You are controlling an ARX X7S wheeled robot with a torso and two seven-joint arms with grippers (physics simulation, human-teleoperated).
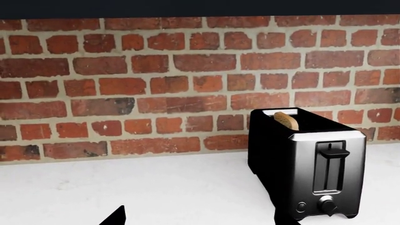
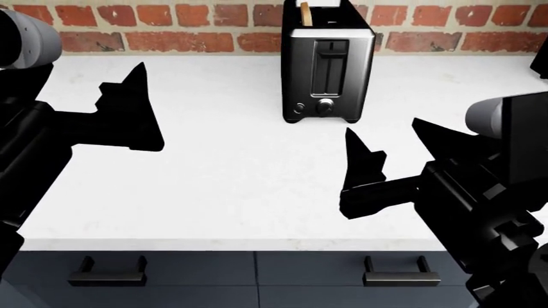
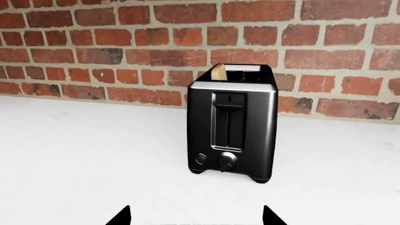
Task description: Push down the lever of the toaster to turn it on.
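Both claws held wide over table (image 2: 214, 173): right claw (image 2: 389, 151) short of toaster (image 2: 328, 67), left claw (image 2: 128, 106) well aside; lever (image 2: 333, 46) seen raised.

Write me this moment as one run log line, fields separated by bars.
phase: approach | toaster: upright by brick wall, bread in slot | lever: up, untouched | left claw: open, apart | right claw: open, nearer
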